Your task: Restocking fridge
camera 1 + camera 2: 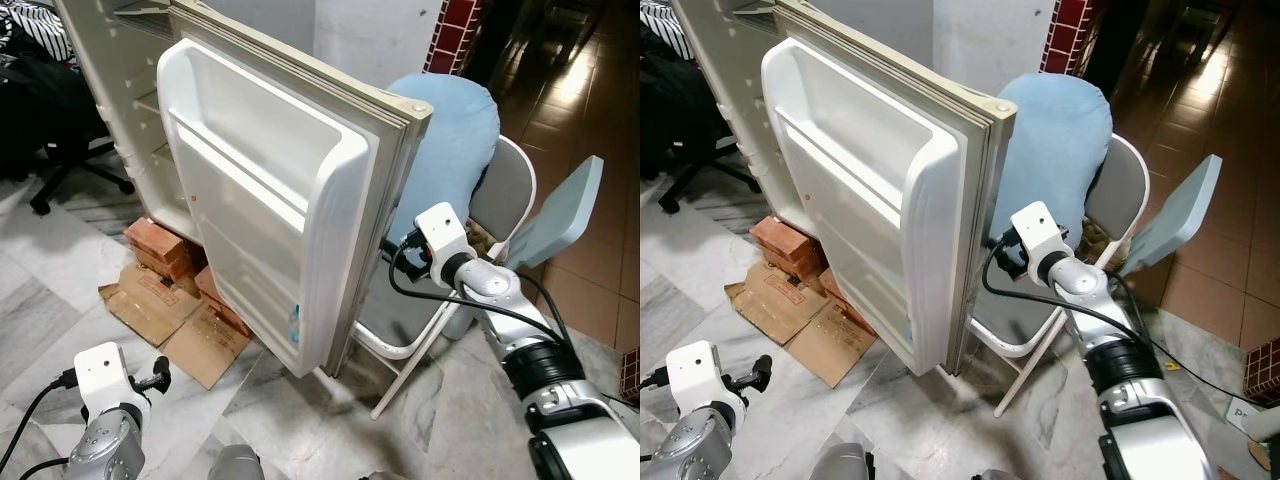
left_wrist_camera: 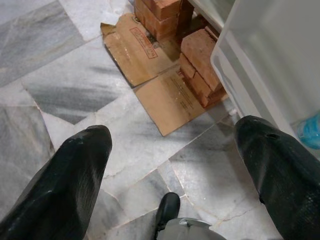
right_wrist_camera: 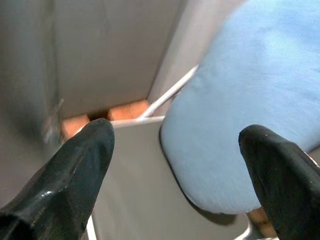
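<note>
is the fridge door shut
No, the fridge door stands swung wide open, its white inner shelves facing the camera, with the right gripper open behind its outer edge, near the blue cushion.

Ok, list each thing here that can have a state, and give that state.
fridge door: swung wide open, its upper shelves bare
blue-capped bottle: standing in the door's lowest shelf
folding chair: unfolded, blue cushion on it
cardboard: flattened on the floor
left gripper: open, empty
right gripper: open, empty
</note>
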Available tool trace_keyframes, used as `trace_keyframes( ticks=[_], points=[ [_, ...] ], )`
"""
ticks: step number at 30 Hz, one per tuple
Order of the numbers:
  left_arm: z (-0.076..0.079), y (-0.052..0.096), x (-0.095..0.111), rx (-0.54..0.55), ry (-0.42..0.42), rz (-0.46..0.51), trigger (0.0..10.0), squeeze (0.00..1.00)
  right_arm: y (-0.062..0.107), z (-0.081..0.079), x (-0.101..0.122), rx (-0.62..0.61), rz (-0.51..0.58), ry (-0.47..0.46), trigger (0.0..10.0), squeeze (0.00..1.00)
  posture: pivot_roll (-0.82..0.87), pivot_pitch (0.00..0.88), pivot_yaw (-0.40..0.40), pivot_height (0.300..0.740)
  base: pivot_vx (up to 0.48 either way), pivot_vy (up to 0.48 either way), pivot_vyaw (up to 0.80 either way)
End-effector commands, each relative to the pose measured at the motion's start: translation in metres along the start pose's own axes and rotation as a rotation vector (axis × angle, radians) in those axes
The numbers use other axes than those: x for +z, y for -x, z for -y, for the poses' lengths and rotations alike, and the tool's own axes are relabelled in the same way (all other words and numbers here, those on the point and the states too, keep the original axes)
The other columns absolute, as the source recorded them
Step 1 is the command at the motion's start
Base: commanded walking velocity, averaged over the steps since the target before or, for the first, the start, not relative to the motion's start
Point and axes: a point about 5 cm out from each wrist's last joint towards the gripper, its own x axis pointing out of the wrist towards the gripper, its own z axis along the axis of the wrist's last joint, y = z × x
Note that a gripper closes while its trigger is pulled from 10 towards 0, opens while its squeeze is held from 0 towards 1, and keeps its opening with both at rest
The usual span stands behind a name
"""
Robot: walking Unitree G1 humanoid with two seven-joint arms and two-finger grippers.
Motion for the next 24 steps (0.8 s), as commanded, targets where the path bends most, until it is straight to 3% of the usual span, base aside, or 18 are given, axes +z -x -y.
trace_keyframes(
  ticks=[1,4,5,8,9,13,17,20,24],
  points=[
    [0.001,-0.001,0.004,-0.005,-0.015,0.009,10.0,0.0,-0.002,0.0,0.018,-0.021,0.093,-0.11,10.0,0.0,0.1,0.0,-0.019,0.74,0.0,0.0,0.0],
    [0.004,-0.002,0.004,-0.016,-0.022,0.009,10.0,0.0,-0.001,-0.029,0.044,0.162,0.207,-0.35,10.0,0.0,0.09,0.0,-0.019,0.74,0.0,0.0,0.0],
    [0.004,-0.002,0.003,-0.015,-0.013,0.002,10.0,0.0,0.005,-0.046,0.058,0.318,0.259,-0.417,10.0,0.0,0.09,0.0,-0.019,0.74,0.0,0.0,0.0],
    [0.003,-0.002,0.0,-0.007,0.016,-0.019,10.0,0.0,0.027,-0.07,0.081,0.644,0.326,-0.474,10.0,0.0,0.09,0.0,-0.022,0.74,0.0,0.0,0.0],
    [0.003,-0.002,0.0,-0.009,0.02,-0.024,10.0,0.0,0.032,-0.073,0.082,0.697,0.328,-0.464,10.0,0.0,0.09,0.0,-0.023,0.74,0.0,0.0,0.0],
    [0.003,-0.004,-0.004,-0.013,0.029,-0.05,10.0,0.0,0.038,-0.073,0.081,0.753,0.321,-0.399,10.0,0.0,0.09,0.0,-0.026,0.74,0.0,0.0,0.0],
    [0.003,-0.005,-0.011,-0.016,0.022,-0.104,10.0,0.0,0.021,-0.056,0.06,0.55,0.245,-0.283,10.0,0.0,0.09,0.0,-0.025,0.74,0.0,0.0,0.0],
    [0.004,-0.005,-0.016,-0.039,0.003,-0.143,10.0,0.0,0.016,-0.049,0.057,0.481,0.228,-0.27,10.0,0.0,0.1,0.0,-0.027,0.74,0.0,0.0,0.0],
    [0.003,-0.002,-0.02,-0.069,-0.033,-0.161,10.0,0.0,0.018,-0.051,0.057,0.493,0.209,-0.252,10.0,0.0,0.1,0.0,-0.027,0.74,0.0,0.0,0.0]
  ],
)
